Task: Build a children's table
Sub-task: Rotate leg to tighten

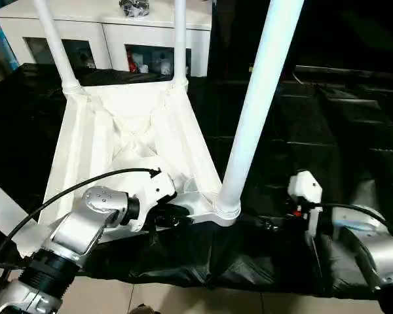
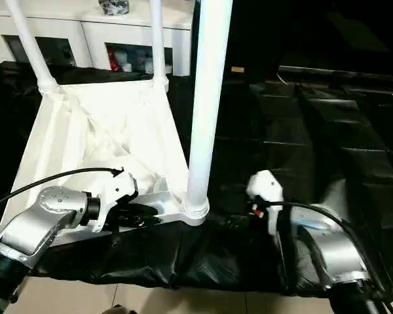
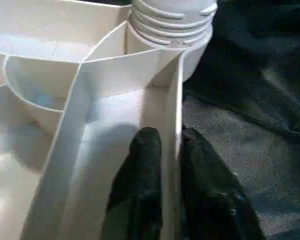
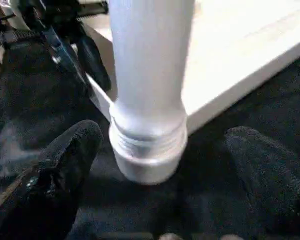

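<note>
White cabinet point(image 1: 118, 29) with glass-fronted compartments at the back, small items behind the glass, black sheet point(image 1: 327, 131) spread over the ground, beige tiled floor point(image 1: 203, 302) in front.

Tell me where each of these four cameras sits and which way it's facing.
Left eye view: on the head, looking forward and down at the upturned tabletop; both silver forearms show.
Right eye view: beside it, same scene shifted slightly.
Left wrist view: along the left gripper, its fingers either side of the tabletop's rim.
Right wrist view: along the right gripper, open, facing the near leg.
Shared: all four show the near leg's socket.
</note>
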